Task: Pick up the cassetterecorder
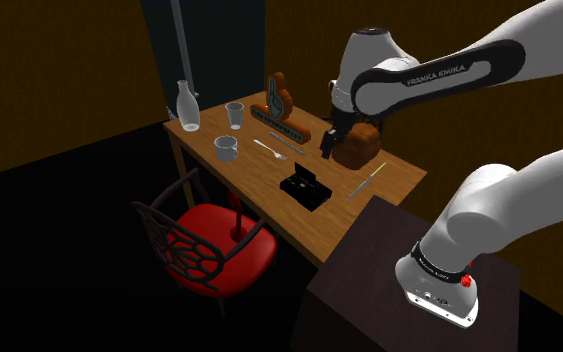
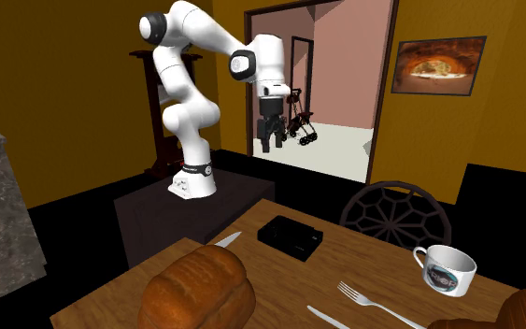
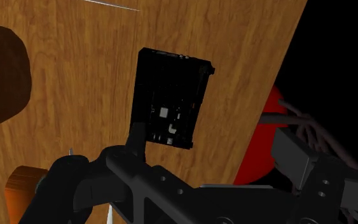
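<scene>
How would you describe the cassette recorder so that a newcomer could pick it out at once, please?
Find the wooden table with the red chair beside it. Near the edge facing that chair lies the cassette recorder, a flat rectangular box. It is low, boxy and black, unlike the rounded brown bread loaf, the fork and the clear glasses.

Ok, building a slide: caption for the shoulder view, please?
Franka arm above a wooden table; black cassette recorder lies untouched near the edge.
</scene>
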